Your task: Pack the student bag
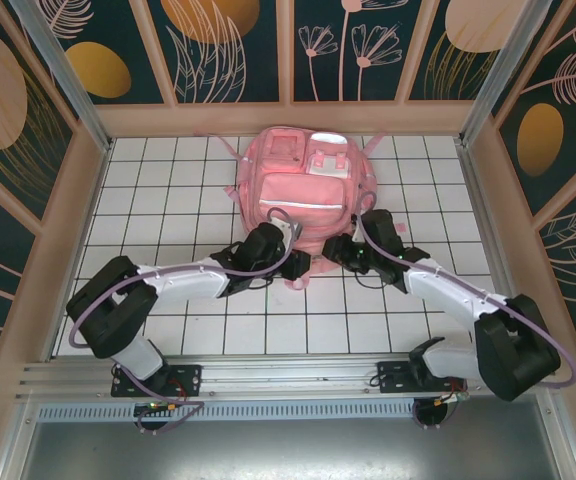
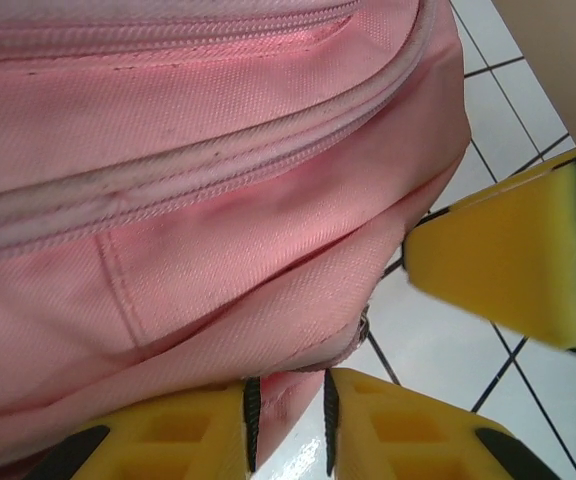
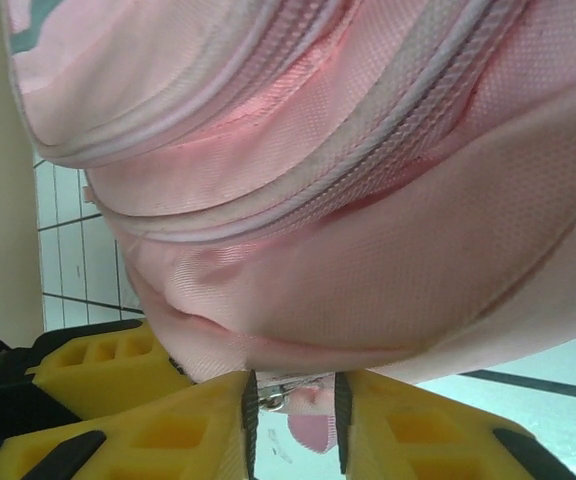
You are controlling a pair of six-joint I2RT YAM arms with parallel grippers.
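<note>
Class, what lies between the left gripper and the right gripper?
In the top view, the near edge of the student bag lies between the left gripper and the right gripper.

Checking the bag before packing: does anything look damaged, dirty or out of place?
Nothing spilled or torn. The student bag lies flat on the table; its zip tape shows dark specks, as if grimy, in the left wrist view.

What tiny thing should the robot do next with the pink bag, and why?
Probably pinch the right gripper shut on the zipper pull. The pull hangs right between its fingers, and the student bag looks zipped closed up close, so nothing can go in until a zipper is opened.
</note>
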